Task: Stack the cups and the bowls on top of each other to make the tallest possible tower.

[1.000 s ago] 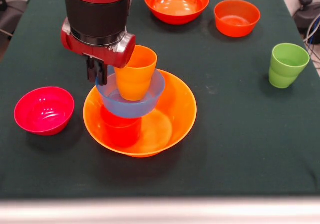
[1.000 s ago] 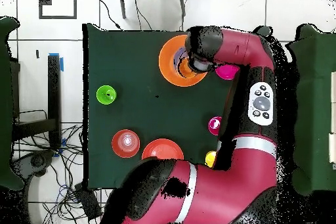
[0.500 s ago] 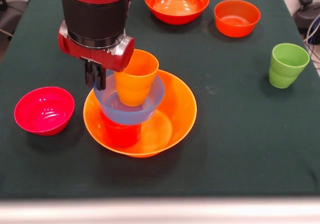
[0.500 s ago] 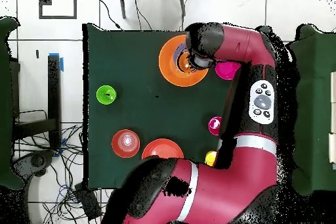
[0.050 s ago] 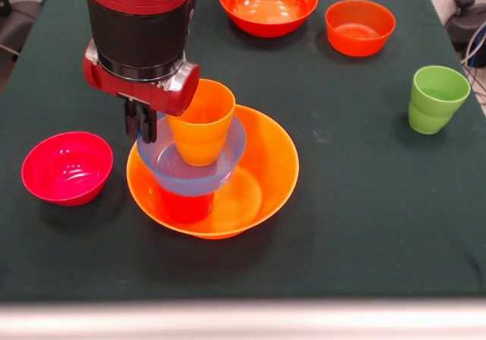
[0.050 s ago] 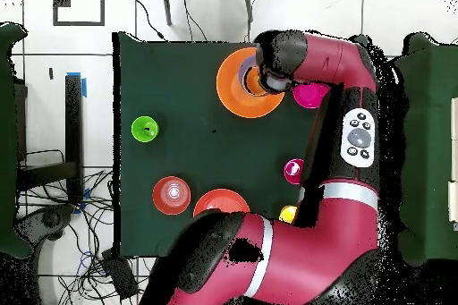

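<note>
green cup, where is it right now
In the front view the green cup stands alone at the right, below the small orange bowl.

No readable text, labels, brands, numbers or signs appear in either view. The cups, the bowls and the bench surface show plain, unmarked colour throughout.

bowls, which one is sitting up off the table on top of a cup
The light blue bowl. It rests on the red cup inside the big orange bowl, while the magenta bowl and the others sit directly on the table.
</note>
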Controlling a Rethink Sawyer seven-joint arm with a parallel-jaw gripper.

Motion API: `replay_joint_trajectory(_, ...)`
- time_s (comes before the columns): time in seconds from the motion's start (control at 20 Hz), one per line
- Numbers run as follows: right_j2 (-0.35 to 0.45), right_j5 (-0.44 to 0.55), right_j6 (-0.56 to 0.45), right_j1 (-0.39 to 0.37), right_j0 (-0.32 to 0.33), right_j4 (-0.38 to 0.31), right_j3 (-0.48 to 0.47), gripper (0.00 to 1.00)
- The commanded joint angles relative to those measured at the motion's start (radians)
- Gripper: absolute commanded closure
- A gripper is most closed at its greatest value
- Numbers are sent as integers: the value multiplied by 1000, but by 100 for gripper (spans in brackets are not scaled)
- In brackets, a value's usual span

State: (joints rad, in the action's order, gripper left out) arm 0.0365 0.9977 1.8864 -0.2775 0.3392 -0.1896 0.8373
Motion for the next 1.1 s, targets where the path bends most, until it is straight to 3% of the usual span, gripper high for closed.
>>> replay_joint_trajectory(0.05,120,11,-317,28,29,-63,58,100)
replay_joint_trajectory(1.0,115,67,-333,5,44,-86,78,100)
replay_joint_trajectory(1.05,117,59,-336,1,45,-86,90,0)
replay_joint_trajectory(1.1,117,53,-335,-1,46,-86,94,0)
